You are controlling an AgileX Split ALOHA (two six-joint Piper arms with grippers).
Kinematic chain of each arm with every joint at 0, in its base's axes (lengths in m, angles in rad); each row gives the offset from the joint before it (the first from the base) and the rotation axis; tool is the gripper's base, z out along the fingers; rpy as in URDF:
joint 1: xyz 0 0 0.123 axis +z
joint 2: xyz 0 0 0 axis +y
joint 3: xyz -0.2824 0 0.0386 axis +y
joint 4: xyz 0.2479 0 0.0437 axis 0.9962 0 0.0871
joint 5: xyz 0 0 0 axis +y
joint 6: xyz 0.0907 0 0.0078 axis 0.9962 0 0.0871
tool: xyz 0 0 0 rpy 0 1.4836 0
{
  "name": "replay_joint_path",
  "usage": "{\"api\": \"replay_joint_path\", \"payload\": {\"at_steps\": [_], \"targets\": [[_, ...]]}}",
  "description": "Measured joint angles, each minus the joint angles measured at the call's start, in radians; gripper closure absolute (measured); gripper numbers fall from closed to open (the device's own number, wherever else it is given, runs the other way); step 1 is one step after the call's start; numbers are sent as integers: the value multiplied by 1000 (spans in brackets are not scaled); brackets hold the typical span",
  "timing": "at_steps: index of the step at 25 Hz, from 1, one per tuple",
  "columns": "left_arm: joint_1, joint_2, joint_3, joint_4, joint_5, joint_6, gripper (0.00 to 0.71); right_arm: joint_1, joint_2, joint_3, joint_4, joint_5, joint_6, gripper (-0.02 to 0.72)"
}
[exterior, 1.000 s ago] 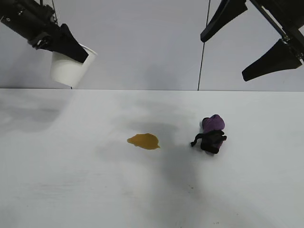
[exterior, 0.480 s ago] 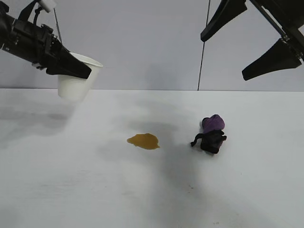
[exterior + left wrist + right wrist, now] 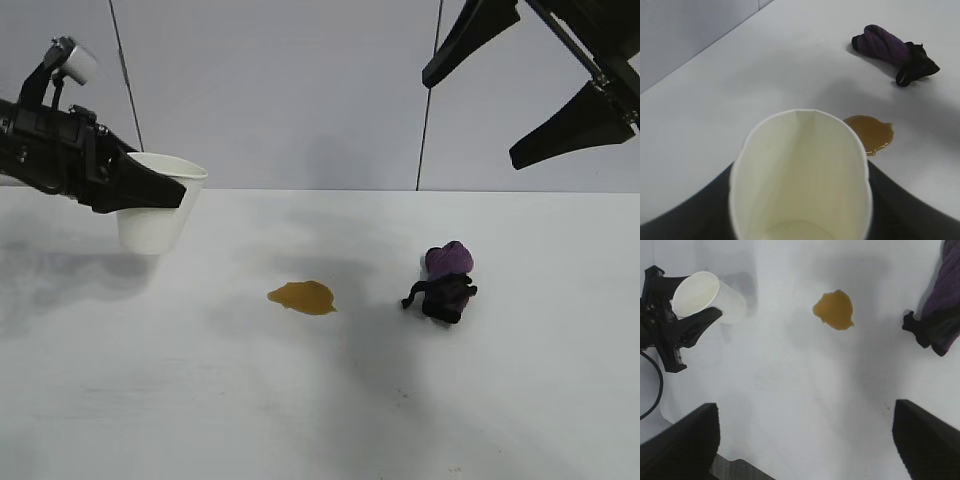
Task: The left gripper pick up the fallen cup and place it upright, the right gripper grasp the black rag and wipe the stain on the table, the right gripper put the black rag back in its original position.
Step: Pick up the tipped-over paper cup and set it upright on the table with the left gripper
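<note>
1. Left hand [image 3: 150, 195] is clamped on the cup [image 3: 155, 215], mouth up, low over the desk [image 3: 320, 400], at 9 o'clock of the stain [image 3: 302, 297].
2. Letting go tilted could topple it.
3. Right hand [image 3: 530, 90] hangs spread above the black rag [image 3: 445, 282], at the stain's 3 o'clock.

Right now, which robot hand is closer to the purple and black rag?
The right one. The right gripper hangs open high above the black rag, slightly to its right side. The left gripper is far across the table, shut on the cup, beyond the stain.
</note>
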Motion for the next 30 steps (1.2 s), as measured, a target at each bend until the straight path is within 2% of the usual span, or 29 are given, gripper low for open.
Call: {"api": "replay_joint_path", "payload": {"at_steps": [4, 10, 26, 28, 30], "targets": [[7, -3, 65, -74, -18, 110, 296, 0, 0, 0, 0, 0, 0, 54], [7, -8, 122, -85, -47, 215, 296, 0, 0, 0, 0, 0, 0, 54], [7, 70, 128, -106, -20, 234, 296, 0, 0, 0, 0, 0, 0, 54], [7, 71, 128, -106, -17, 234, 283, 0, 0, 0, 0, -4, 0, 54], [7, 72, 128, -106, -18, 234, 241, 0, 0, 0, 0, -7, 0, 54]]}}
